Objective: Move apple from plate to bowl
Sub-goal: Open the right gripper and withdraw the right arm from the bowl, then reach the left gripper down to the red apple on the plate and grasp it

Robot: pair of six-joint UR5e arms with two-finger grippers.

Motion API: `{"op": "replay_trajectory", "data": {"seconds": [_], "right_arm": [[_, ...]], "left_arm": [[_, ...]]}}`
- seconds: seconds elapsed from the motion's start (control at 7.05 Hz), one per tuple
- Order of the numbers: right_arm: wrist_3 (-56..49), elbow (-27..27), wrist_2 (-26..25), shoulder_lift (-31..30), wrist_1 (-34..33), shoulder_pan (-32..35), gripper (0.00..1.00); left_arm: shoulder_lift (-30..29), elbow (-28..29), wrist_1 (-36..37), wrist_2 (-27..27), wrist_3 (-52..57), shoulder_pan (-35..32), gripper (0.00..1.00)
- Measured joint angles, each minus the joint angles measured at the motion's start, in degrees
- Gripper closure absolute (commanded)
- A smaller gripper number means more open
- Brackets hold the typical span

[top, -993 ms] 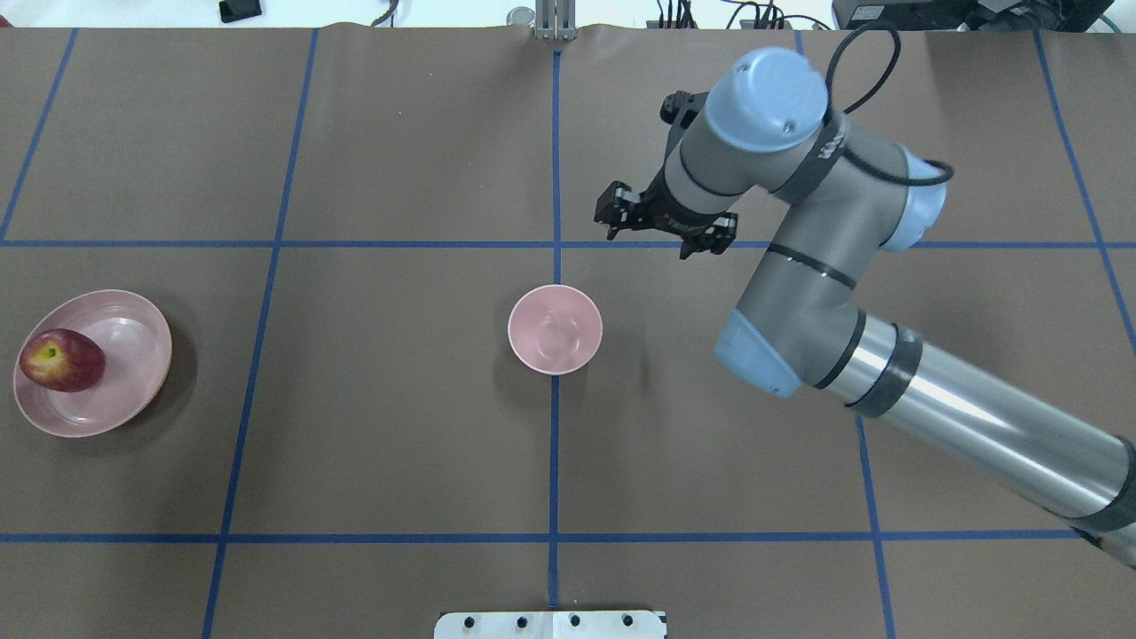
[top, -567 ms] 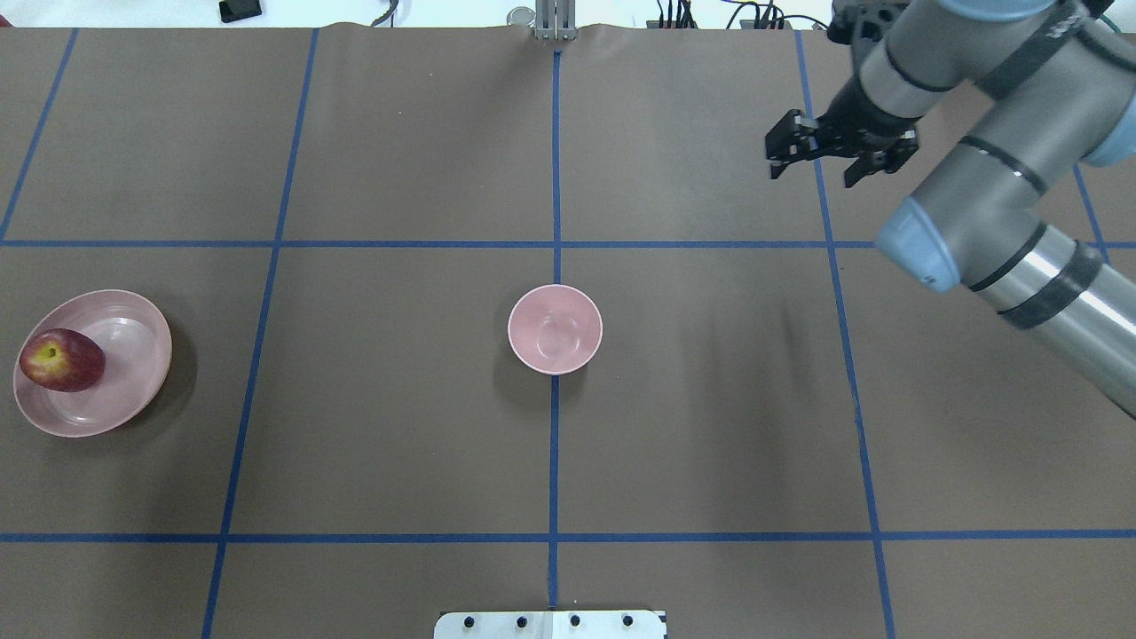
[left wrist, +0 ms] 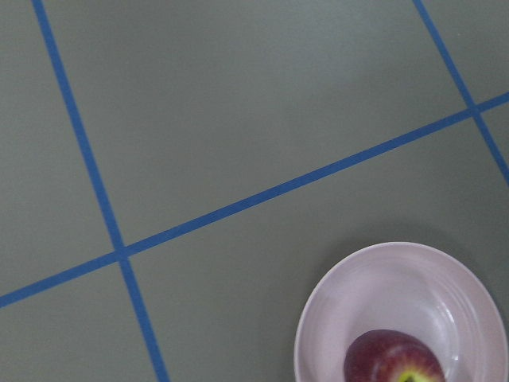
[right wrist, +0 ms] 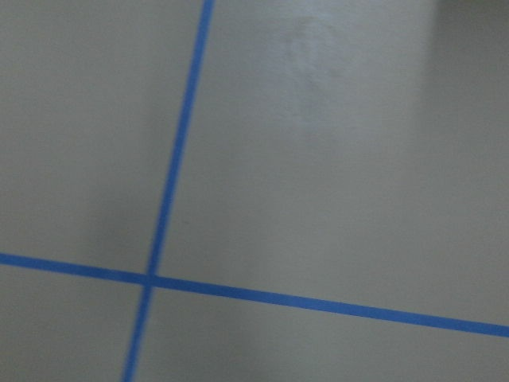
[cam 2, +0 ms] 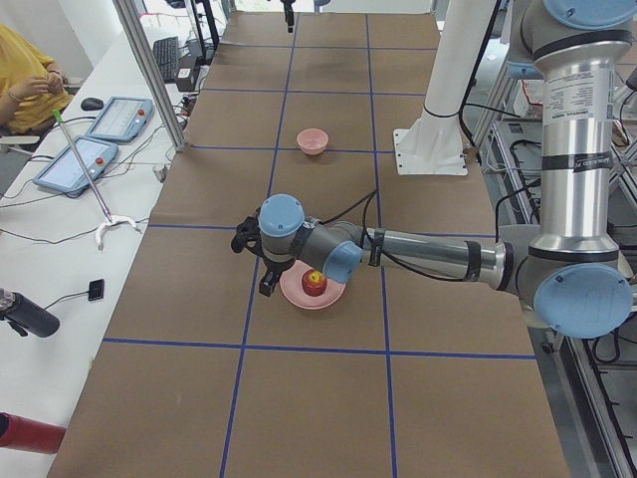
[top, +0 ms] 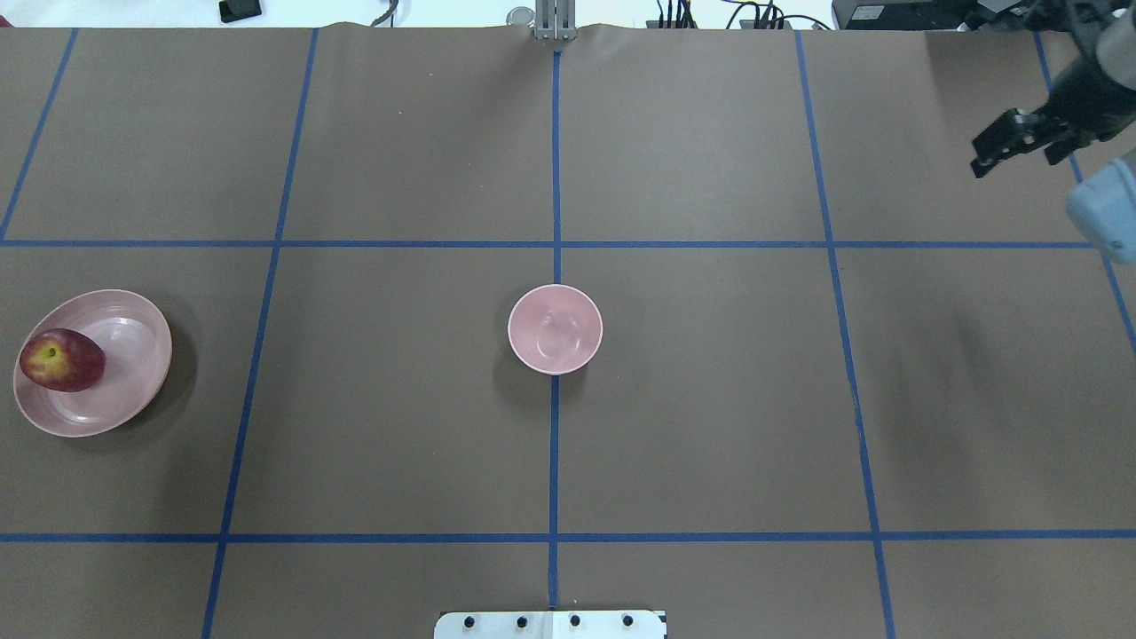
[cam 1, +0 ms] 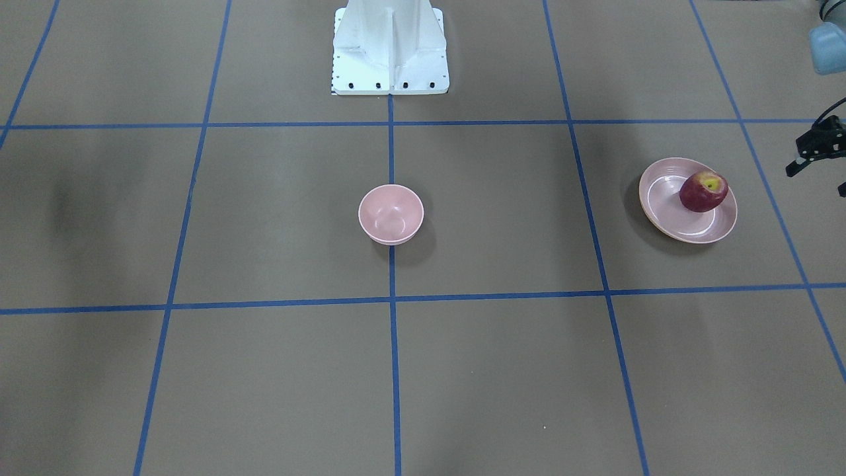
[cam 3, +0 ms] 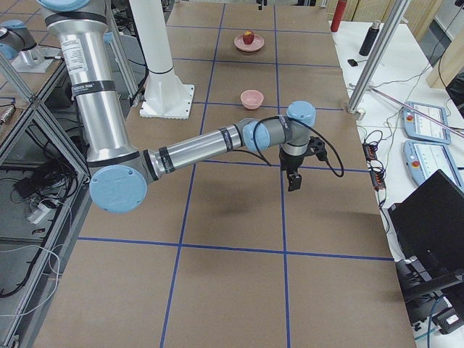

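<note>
Dark red apple point(top: 60, 359) rests on glossy pale pink plate point(top: 129, 351) at the brown bench point(top: 399, 160) left edge; left gripper point(cam 2: 252, 267) and right gripper point(top: 1018, 160) gape empty.

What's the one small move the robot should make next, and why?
Probably swing the left claw over the apple. The apple sits on the plate, the bowl is empty, and that claw hangs beside the plate, while the right claw is far off.
</note>
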Motion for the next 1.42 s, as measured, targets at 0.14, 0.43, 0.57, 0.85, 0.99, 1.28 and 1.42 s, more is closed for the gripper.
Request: {"op": "replay_trajectory", "data": {"seconds": [0.14,0.43,0.57,0.85,0.99,1.28,1.42], "right_arm": [[-6.5,0.0,1.5,-3.6,0.1,3.3,0.00],[-11.8,0.0,3.6,-7.3,0.2,7.0,0.00],[-12.3,-0.2,3.7,-7.8,0.2,7.4,0.00],[-12.5,-0.3,3.7,-8.0,0.2,7.6,0.00],[-12.3,-0.3,3.8,-8.0,0.2,7.6,0.00],[-11.9,-0.2,3.9,-8.1,0.2,7.6,0.00],[-11.9,-0.2,3.9,-8.1,0.2,7.6,0.00]], "left_arm": [[-0.2,-0.8,-0.7,2.9,-4.7,3.6,0.01],[-0.4,-1.4,-1.7,10.2,-10.2,10.9,0.01],[-0.3,-1.3,-2.1,12.5,-11.5,14.0,0.01],[0.3,-1.2,-3.4,15.7,-13.0,18.5,0.01],[1.0,-1.2,-3.8,16.6,-13.2,19.3,0.01],[2.5,-1.1,-4.6,17.0,-13.1,20.2,0.01],[3.0,-1.1,-5.0,17.0,-13.4,20.9,0.01]]}}
